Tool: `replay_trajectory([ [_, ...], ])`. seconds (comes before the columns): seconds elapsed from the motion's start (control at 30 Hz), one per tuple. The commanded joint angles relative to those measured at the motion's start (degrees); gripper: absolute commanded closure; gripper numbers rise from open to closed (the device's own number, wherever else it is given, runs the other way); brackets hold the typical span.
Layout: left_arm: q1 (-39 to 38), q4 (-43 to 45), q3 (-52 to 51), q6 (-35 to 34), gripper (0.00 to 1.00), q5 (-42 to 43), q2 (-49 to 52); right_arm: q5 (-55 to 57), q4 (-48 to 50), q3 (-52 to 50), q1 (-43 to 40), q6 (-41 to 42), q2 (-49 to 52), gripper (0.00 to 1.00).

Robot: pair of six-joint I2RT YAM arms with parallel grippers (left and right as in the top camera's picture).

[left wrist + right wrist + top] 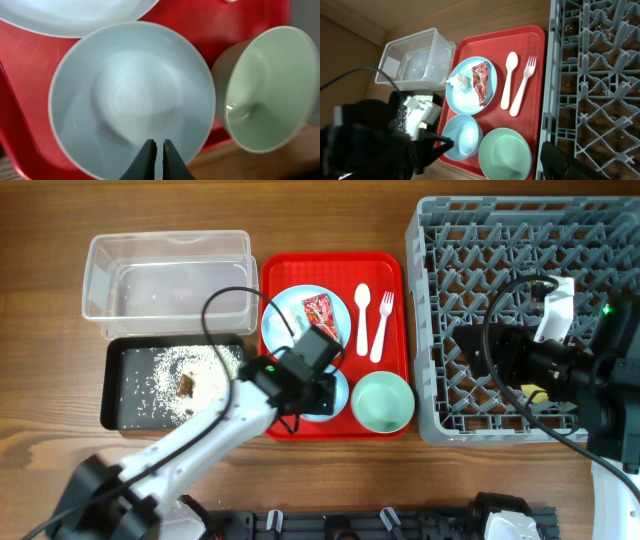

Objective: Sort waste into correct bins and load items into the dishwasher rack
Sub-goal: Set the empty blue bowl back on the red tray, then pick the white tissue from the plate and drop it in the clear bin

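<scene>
Left end effector (157,148): fingers pressed together, only a hairline gap, nothing seen between them. It hangs over the near inner side of the small light blue bowl (125,95); whether the tips touch the bowl, cannot tell.

The small light blue bowl sits upright in the lower left part of the red serving tray (395,280). The pale green bowl (382,402) is just beside it, to its right in the overhead view, also upright.

The light blue plate (470,97) is in the upper left part of the same tray. On it lie a red snack wrapper (481,82) and, beside that, a crumpled white tissue (459,81).

White spoon (362,315) and white fork (382,325) lie side by side right of the plate, apart from each other.

Clear tub (100,280) is at upper left of the overhead frame. The black tray (110,385) is directly below it in the frame and holds scattered white crumbs (165,370) and a brown scrap (186,385).

The grey dishwasher rack (480,260) fills the right side and stands on the wooden table (450,480).

Right end effector (470,355): over the middle of the rack, pointing left. Its fingers are open; only a dark edge shows in the wrist view.
</scene>
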Motion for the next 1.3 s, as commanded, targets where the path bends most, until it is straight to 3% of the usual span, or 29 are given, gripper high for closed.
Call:
replay_trajectory([
  [0.0, -0.9, 1.2, 0.3, -2.2, 0.91, -5.4, 3.7, -0.1, 0.1, 0.9, 0.3, 0.4, 0.3, 0.19],
  [0.27, -0.9, -2.2, 3.6, -2.1, 0.87, -8.1, 3.5, -0.1, 0.2, 0.9, 0.3, 0.4, 0.3, 0.19],
  [0.43, -0.6, -7.0, 11.2, -1.5, 0.35, -18.6, 2.0, -0.1, 0.2, 0.9, 0.3, 0.4, 0.3, 0.19],
  [0.47, -0.1, -6.4, 12.1, -1.4, 0.28, -20.9, 2.0, -0.1, 0.2, 0.9, 0.3, 0.4, 0.3, 0.19],
  [0.53, 1.9, -3.0, 12.4, 2.0, 0.24, -21.6, 2.0, -0.1, 0.2, 0.9, 0.3, 0.4, 0.3, 0.19],
  [0.83, 16.7, 8.7, 12.4, 9.5, 0.23, -6.8, 14.2, -0.1, 0.1, 0.9, 0.3, 0.5, 0.3, 0.19],
  [1.1, 17.3, 16.1, 12.4, 10.4, 0.25, -6.4, 23.2, -0.1, 0.2, 0.9, 0.3, 1.5, 0.5, 0.19],
  [1.13, 17.3, 16.6, 12.4, 10.4, 0.27, -6.4, 23.8, -0.1, 0.2, 0.9, 0.3, 1.4, 0.6, 0.19],
  [1.2, 17.4, 16.8, 12.4, 10.3, 0.40, -6.4, 24.7, -0.1, 0.2, 0.9, 0.3, 1.4, 0.7, 0.19],
  [1.27, 17.4, 16.8, 12.4, 10.1, 0.66, -6.4, 24.9, -0.1, 0.2, 0.9, 0.3, 1.4, 0.7, 0.19],
])
